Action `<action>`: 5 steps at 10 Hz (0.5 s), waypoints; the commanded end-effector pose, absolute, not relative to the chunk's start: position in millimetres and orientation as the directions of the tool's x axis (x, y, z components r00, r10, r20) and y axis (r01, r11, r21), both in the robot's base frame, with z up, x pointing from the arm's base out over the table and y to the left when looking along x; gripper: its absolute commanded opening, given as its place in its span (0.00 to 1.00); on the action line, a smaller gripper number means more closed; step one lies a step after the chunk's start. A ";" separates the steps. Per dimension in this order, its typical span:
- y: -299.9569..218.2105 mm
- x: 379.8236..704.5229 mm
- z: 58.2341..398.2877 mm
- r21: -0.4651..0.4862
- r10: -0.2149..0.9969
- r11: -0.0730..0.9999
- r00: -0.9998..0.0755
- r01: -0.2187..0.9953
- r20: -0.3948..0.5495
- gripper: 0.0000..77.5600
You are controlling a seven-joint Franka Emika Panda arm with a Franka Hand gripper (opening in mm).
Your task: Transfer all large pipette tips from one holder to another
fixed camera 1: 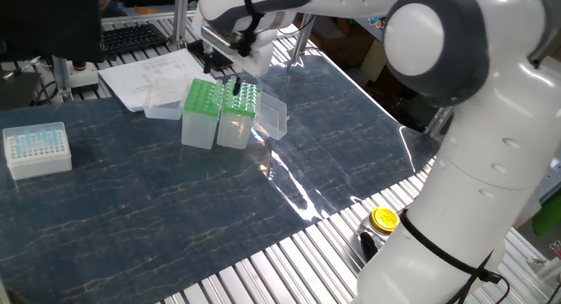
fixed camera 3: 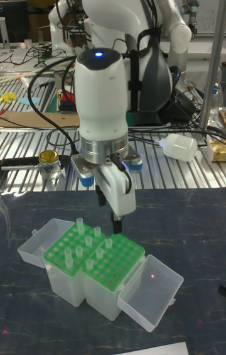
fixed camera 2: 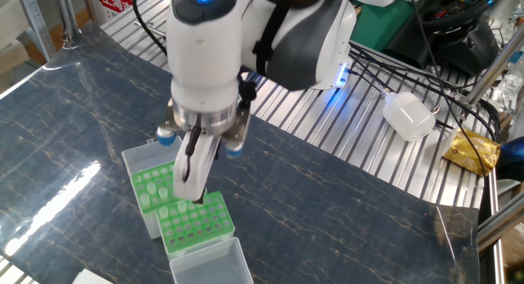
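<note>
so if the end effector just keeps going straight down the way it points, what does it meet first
Most likely the green rack right under the end effector, at its rear rows nearest the arm. Whether it meets a pipette tip or bare rack first is unclear; depth is hard to judge.
</note>
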State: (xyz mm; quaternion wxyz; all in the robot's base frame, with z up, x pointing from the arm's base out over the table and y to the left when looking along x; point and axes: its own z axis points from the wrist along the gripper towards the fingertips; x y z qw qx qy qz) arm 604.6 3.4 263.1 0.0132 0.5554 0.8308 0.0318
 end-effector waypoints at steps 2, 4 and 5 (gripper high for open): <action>8.1 622.5 250.7 0.090 0.957 0.289 -0.289 0.953 -0.014 1.00; 8.6 624.6 244.8 0.105 0.963 0.271 -0.269 0.957 -0.028 1.00; 9.0 625.1 241.2 0.115 0.966 0.258 -0.256 0.959 -0.029 1.00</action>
